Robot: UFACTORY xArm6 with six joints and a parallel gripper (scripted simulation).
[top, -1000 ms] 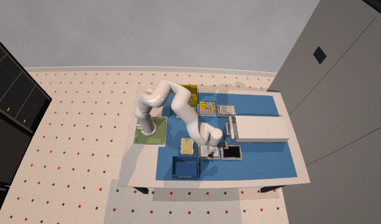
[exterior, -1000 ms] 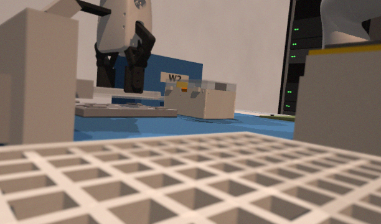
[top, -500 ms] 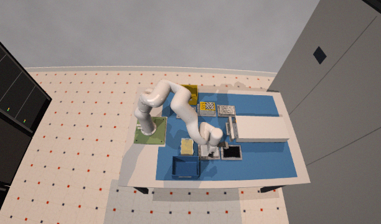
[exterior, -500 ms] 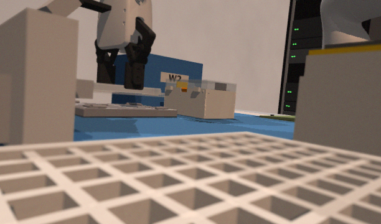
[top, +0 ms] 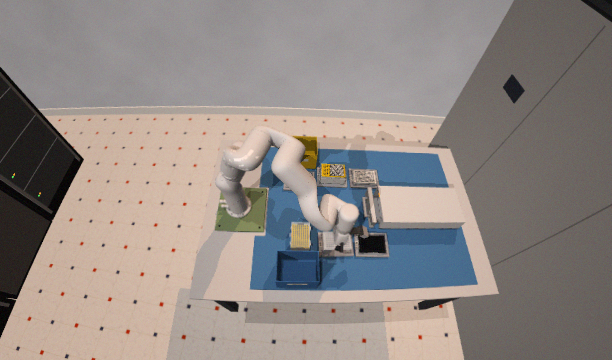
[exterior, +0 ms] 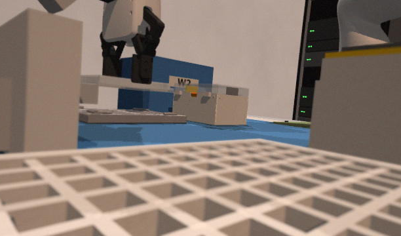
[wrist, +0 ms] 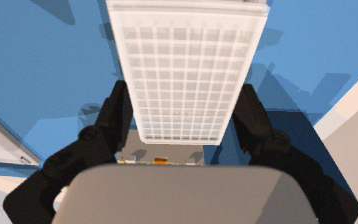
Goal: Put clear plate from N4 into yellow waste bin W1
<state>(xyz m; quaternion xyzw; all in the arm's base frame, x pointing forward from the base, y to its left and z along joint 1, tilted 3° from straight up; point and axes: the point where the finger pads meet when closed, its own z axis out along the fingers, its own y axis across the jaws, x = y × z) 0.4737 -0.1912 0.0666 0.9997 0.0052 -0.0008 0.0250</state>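
The gripper (wrist: 186, 117) has its two black fingers squeezed on the long sides of the clear plate (wrist: 190, 70). The plate is held tight and flat. From the side I can see the plate up in the air, above the flat grey nest (exterior: 132, 116) it belongs to, not touching it.

So I think the picking-up part is done and the carrying part is in hand.

From above, the white arm (top: 296, 175) bends over the blue mat (top: 416, 260). The yellow bin W1 (top: 308, 150) is at the far side of the bench, well apart from the gripper and partly hidden behind the arm. The blue bin W2 (top: 298, 269) is much nearer, but it is the wrong one.

Next the arm should bring the plate across to the yellow bin. I think it needs to go high enough to pass over the other plates (top: 333, 172) and the tip box (top: 300, 235) without bumping them. Then it should stop above the yellow rim and open its fingers.
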